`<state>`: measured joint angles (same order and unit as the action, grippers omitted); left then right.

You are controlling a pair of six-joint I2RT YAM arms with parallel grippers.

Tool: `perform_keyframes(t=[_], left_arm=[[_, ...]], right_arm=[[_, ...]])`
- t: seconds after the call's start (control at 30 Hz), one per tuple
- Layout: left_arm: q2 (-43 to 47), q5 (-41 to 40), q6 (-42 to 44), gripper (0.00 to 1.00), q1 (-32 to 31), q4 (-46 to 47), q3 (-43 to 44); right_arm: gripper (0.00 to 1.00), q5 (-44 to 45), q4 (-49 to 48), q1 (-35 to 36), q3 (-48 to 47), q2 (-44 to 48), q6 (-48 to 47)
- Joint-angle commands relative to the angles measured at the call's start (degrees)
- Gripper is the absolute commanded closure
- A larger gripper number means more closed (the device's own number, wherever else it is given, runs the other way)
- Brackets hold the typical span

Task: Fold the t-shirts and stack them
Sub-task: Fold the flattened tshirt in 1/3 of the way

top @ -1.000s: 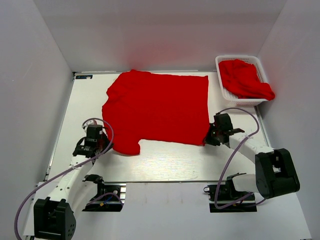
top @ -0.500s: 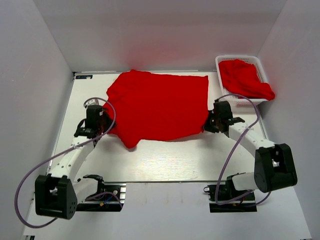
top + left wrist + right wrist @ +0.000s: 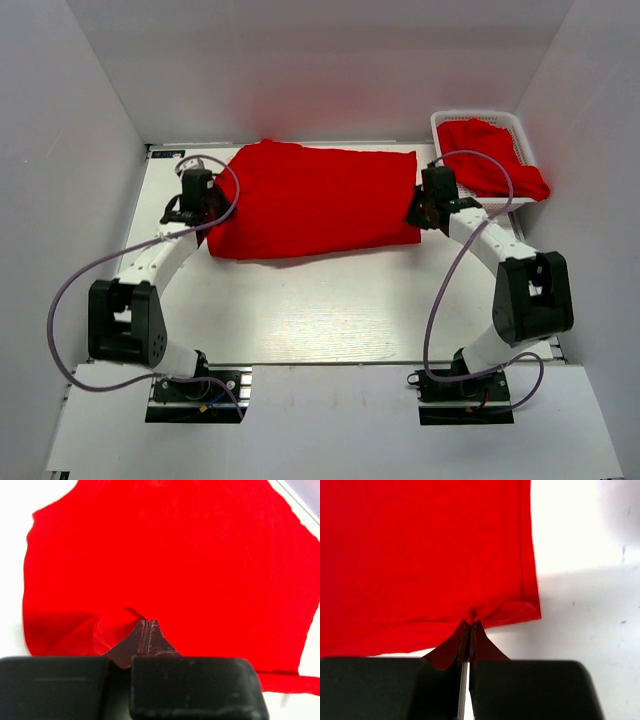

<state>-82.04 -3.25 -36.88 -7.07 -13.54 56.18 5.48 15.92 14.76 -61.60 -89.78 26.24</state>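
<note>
White table [image 3: 300, 320], half-folded red t-shirt [image 3: 320, 200] — basket [image 3: 475, 114] far-right

No text is legible (the small dark sticker [image 3: 168, 154] at far left may carry print).

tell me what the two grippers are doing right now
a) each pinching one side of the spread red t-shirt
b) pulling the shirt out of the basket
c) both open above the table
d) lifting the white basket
A: the left gripper and the right gripper are each shut on a bunched bit of fabric, at opposite sides of the red t-shirt.
</note>
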Motion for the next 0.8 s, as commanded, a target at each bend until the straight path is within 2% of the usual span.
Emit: perform_keyframes(t=[0.0, 0.27, 0.47, 0.57, 0.77], left_arm=[[-3.12, -2.28, 1.20, 1.00, 0.30, 1.50, 5.76], [-13.75, -4.04, 2.34, 1.00, 1.35, 0.97, 16.49], [-17.89, -4.05, 2.34, 1.00, 2.50, 3.51, 18.87], [-18.59, -4.05, 2.34, 1.00, 3.03, 5.44, 20.19], [-24.21, -3.43, 3.48, 1.00, 4.17, 5.98, 27.04]], right_arm=[[1.00, 3.22, 1.39, -0.79, -5.10, -2.76, -1.63], [1.00, 3.93, 2.09, -2.90, -12.83, -9.44, -2.33], [1.00, 3.32, 2.71, -4.39, -17.75, -14.45, -2.78], [1.00, 1.56, 2.80, -4.74, -19.69, -16.65, -4.09], [1.00, -8.19, -0.36, -4.83, -20.93, -19.03, -9.62]])
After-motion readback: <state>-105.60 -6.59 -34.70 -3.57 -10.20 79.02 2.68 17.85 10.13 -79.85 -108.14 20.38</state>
